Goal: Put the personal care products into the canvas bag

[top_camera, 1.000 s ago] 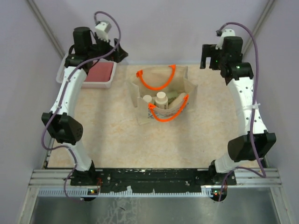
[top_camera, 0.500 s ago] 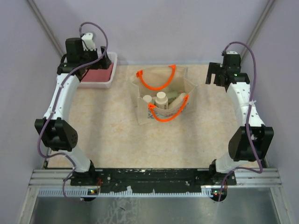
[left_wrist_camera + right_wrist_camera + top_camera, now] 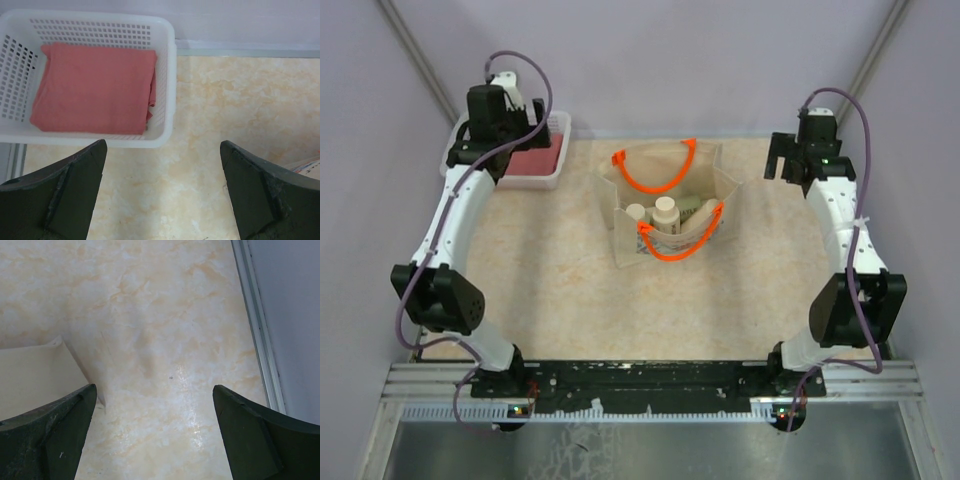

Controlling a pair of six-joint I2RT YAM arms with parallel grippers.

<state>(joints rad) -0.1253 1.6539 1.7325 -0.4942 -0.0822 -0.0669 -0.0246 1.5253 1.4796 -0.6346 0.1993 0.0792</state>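
beige marbled table (image 3: 550,290), lilac walls. bottles (image 3: 665,210) sitting inside bag (image 3: 625,250), mid-table. left gripper (image 3: 162,145) hovering wide open, empty, beside basket (image 3: 167,75). right gripper (image 3: 154,390) gaping, empty, near bag corner. task seeming done; arms needing clearance from handles (image 3: 670,257).

Soft, even light is falling from overhead, making all 3 views bright. The canvas bag (image 3: 665,205) is casting a faint shadow on the bench (image 3: 550,270). In the right wrist view a pale sheen is glinting off the bench. The left pincer (image 3: 162,147) and right pincer (image 3: 155,390) are showing dark and slightly soft-edged, while the white basket (image 3: 167,75) is rendering crisply.
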